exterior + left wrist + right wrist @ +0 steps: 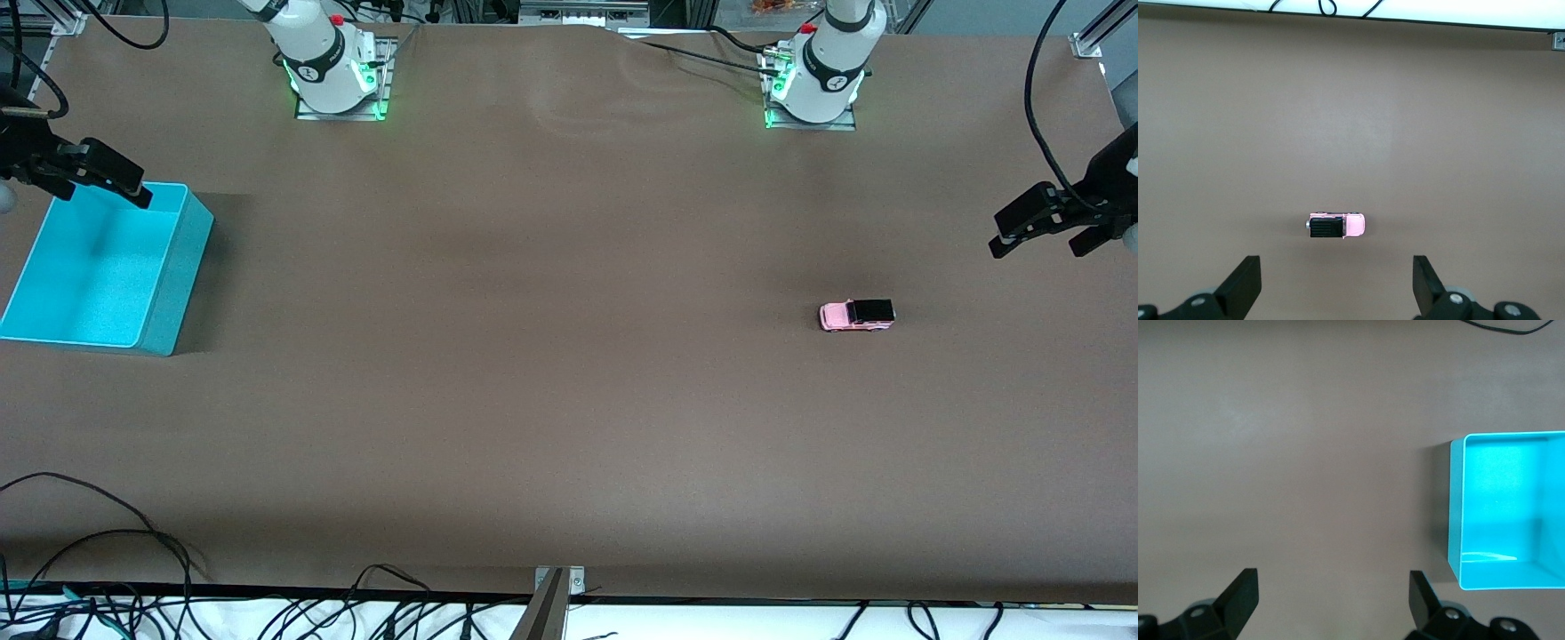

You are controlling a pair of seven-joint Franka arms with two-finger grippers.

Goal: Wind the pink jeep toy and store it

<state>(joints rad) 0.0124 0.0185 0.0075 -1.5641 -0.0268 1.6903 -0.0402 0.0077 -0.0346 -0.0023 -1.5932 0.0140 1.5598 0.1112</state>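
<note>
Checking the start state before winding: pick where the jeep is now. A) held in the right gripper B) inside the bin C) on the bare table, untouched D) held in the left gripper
C: the jeep sits on the table, clear of the open left gripper, the open right gripper and the bin.

A wide table covered in brown cloth [569, 373] carries a small pink jeep toy with a black roof [856, 316] and, well apart, an open turquoise plastic bin [178, 267].

I work in a robotics lab: my arm bases [336, 67] are bolted to a brown-covered table [569, 400], loose cables [107, 569] along its edge.
</note>
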